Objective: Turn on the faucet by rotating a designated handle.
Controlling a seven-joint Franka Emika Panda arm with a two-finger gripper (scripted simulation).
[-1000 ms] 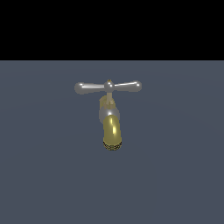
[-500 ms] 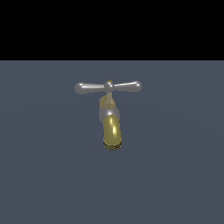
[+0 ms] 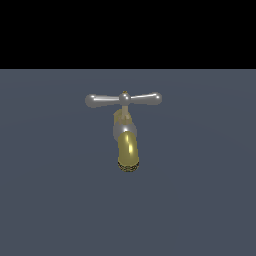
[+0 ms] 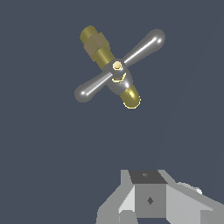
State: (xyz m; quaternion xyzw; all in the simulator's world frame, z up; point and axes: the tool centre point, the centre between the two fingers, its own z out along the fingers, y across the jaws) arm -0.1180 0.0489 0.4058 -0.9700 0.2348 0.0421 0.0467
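Nothing has moved in the exterior view since the earlier frames: the faucet (image 3: 127,135) stands at the centre of the frame on the grey tabletop (image 3: 200,200), its handle (image 3: 123,99) lying level across the top, one bulb toward the exterior view's left and one toward its right, spout pointing at the camera. My arm does not appear there at all. In the wrist view the faucet sits in the upper middle of the frame, the handle (image 4: 119,65) running diagonally with its brass knob at the crossing, well apart from my claw (image 4: 153,203), of which the grey fingers show at the lower edge; the fingertips are in frame, but I cannot tell whether the claw is spread or pressed together. I judge the handle to be rigid metal, smooth and likely slippery, fixed to turn only about its centre. The best hold looks to be near one bulbous end, where the swelling would stop a slip and the leverage is greatest. Pushing sideways there should turn it; gripping the knob would give little torque.
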